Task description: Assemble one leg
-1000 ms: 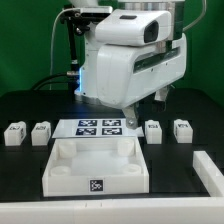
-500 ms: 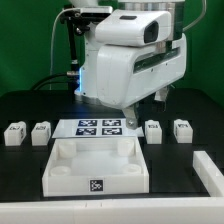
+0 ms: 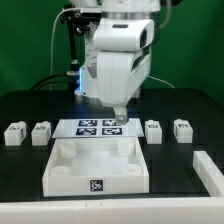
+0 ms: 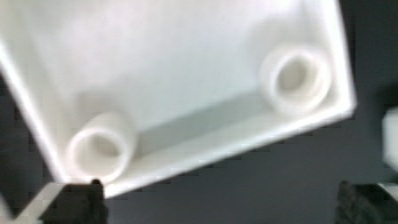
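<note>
While the gripper [image 3: 117, 120] hangs with its fingers pointed down, four legs [image 3: 41, 132] are counted on the black table [image 3: 25, 165]. They are small white blocks set in one row, two to either side of the gripper and lower than it. One large white panel [image 3: 97, 165] is seen, lying below the gripper and nearer the exterior camera than it. A single black-and-white tag [image 3: 97, 185] is borne on its front wall. Two round sockets [image 4: 294, 78] are counted in the part of the panel shown by the wrist view. One marker board [image 3: 100, 127] is found behind the gripper, flat on the table, between the two pairs of legs. One more white part [image 3: 210, 170] is cut off by the picture's edge, on the exterior view's right of the gripper and well apart from it. Much of the table behind the gripper is hidden by the white arm [image 3: 115, 60].

The gripper is spread wide: in the wrist view two dark fingertips [image 4: 71, 200] are seen far apart, and nothing is gripped between them. The nearest leg [image 3: 153, 131] is the inner one on the exterior view's right, near the gripper but not touched by it, just beyond the marker board's edge. The second leg [image 3: 183, 129] on that side lies further out. The two legs on the exterior view's left are found well apart from the gripper.
</note>
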Robot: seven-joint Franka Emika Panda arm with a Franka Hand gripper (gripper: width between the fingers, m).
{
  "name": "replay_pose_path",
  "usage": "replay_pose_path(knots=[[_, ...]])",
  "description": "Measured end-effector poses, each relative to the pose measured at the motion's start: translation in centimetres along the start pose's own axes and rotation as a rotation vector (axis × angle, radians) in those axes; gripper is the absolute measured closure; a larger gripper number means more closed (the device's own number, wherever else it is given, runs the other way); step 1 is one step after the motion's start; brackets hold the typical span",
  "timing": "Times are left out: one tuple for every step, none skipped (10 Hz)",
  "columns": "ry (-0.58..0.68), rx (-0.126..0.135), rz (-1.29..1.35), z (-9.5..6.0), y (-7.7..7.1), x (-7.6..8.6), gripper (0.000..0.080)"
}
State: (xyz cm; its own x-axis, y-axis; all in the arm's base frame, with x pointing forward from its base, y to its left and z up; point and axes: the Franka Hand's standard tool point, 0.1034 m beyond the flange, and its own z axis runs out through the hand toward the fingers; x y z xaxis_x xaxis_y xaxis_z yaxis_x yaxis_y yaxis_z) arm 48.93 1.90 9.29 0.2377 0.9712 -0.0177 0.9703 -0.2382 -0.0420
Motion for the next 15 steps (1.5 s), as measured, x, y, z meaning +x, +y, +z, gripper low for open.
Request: replay_pose_path(knots=[[0.001, 0.017, -0.134, 1.5, -1.9, -1.9, 0.0150], [0.011, 0.008, -0.270, 2.9, -2.9, -3.3, 0.0150], [0.024, 0.018, -0.341, 5.1, -4.0, -4.8, 0.0150], [0.033, 0.028, -0.310, 6.9, -4.5, -5.6, 0.0150], [0.039, 0.043, -0.310, 8.1, -4.9, -6.1, 0.0150], [0.042, 0.045, -0.298, 8.7, -4.9, -6.7, 0.0150], [0.044, 0.037, -0.292, 8.9, -4.8, -6.8, 0.0150], [0.043, 0.037, -0.291, 8.9, -4.8, -6.7, 0.0150], [0.043, 0.038, -0.290, 8.9, -4.8, -6.8, 0.0279], [0.043, 0.038, -0.290, 8.9, -4.8, -6.8, 0.0418], [0.043, 0.039, -0.290, 8.9, -4.8, -6.8, 0.0552], [0.043, 0.039, -0.290, 8.9, -4.8, -6.8, 0.0552], [0.043, 0.039, -0.289, 8.9, -4.8, -6.8, 0.0725], [0.044, 0.027, -0.288, 8.8, -4.5, -6.8, 0.0739], [0.044, 0.026, -0.288, 8.8, -4.5, -6.8, 0.0739]])
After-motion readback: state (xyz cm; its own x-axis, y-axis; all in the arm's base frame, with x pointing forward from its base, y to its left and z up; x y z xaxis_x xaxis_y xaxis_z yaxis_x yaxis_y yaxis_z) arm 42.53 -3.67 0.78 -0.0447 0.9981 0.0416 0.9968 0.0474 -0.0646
